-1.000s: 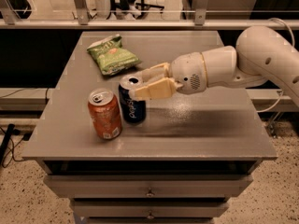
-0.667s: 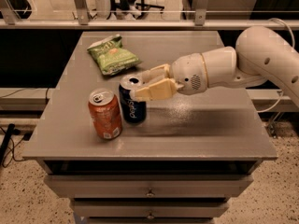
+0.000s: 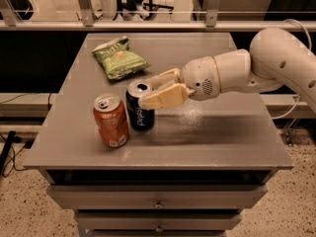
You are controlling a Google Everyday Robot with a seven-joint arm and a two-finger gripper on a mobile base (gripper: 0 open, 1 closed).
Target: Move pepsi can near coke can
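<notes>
Dark blue pepsi can (image 3: 139,111) unmoved, placed just right of orange-red coke can (image 3: 111,121); cream gripper (image 3: 144,92) fingers are opening around it.

Two cans (image 3: 111,121) (image 3: 140,117), one bag (image 3: 118,58), one hand (image 3: 145,91) at them.

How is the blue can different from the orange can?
The pepsi can is dark blue with white lettering; the coke can is orange-red with a small white patch near its base. The tool, reaching in from the picture's right, is opening around the pepsi can; the coke can stands free beside it. Both stand upright and have silver tops.
</notes>
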